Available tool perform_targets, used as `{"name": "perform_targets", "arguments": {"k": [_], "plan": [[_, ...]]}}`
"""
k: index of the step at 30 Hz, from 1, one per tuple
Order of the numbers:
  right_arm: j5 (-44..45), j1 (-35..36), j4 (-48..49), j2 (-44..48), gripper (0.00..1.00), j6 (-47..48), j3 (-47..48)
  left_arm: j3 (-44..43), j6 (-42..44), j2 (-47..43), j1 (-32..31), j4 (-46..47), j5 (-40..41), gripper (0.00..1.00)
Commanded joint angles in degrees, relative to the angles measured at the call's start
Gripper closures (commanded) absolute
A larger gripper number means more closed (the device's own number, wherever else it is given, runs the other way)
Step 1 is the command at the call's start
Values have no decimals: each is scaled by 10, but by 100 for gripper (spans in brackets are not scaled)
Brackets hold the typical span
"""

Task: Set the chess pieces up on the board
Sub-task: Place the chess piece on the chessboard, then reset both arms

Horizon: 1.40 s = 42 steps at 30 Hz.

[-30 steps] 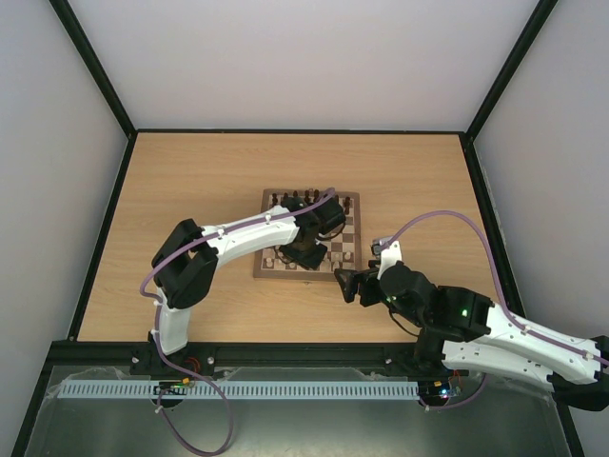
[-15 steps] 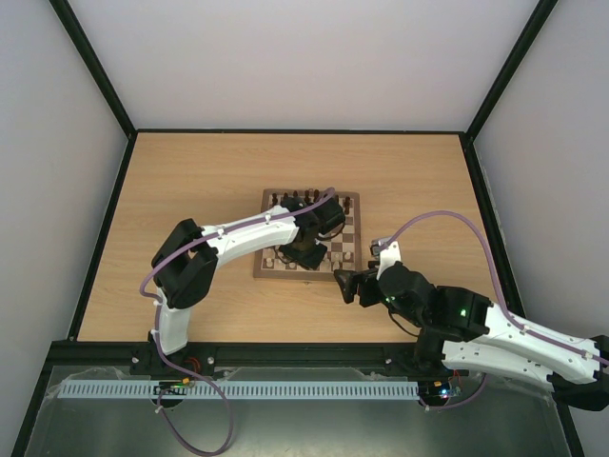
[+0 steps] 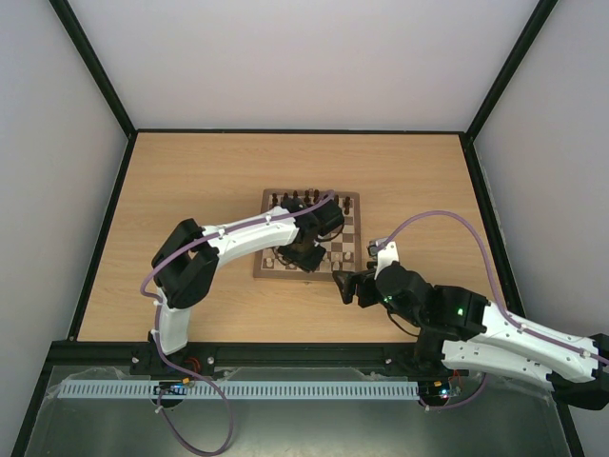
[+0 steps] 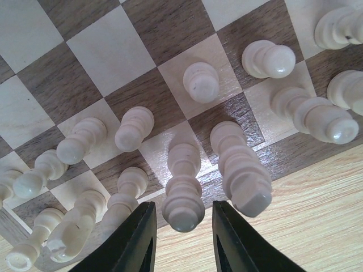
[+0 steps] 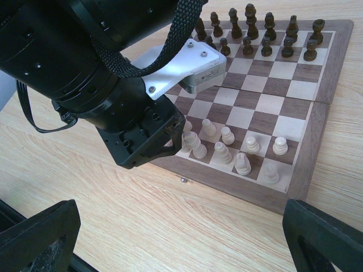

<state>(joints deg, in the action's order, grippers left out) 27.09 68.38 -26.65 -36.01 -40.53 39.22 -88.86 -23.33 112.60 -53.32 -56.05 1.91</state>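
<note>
Pale chess pieces stand upright in the two near rows of the board, one to a square where they can be seen (the left arm hides those further left in the right wrist view). In the left wrist view one pale piece on the nearest row, next to the board's near border, sits between the fingers of the left gripper. The jaws are parted only slightly, with a narrow gap on each side of the piece, so nothing is gripped. A taller pale neighbour stands just to its right. Dark pieces fill the two far rows, and the middle squares are bare. The board lies flat near the centre of the wooden table. The right gripper hovers over the table just off the board's near right corner, its jaws spread wide and holding nothing
</note>
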Motion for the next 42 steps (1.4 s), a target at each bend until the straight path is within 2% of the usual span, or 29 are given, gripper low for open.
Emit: {"name": "perform_targets", "arguments": {"k": [1, 12, 22, 37, 42], "plan": [[3, 3, 11, -2, 1, 6, -4, -12, 6, -7, 4, -17, -3, 69], [8, 3, 9, -5, 2, 4, -3, -37, 6, -45, 4, -51, 18, 64], [19, 3, 6, -28, 1, 4, 2, -17, -7, -138, 6, -45, 36, 61], [69, 3, 14, -53, 1, -24, -12, 199, -55, -375, 4, 144, 23, 48], [93, 3, 19, -75, 1, -42, -26, 281, -61, -451, 4, 224, 21, 31]]}}
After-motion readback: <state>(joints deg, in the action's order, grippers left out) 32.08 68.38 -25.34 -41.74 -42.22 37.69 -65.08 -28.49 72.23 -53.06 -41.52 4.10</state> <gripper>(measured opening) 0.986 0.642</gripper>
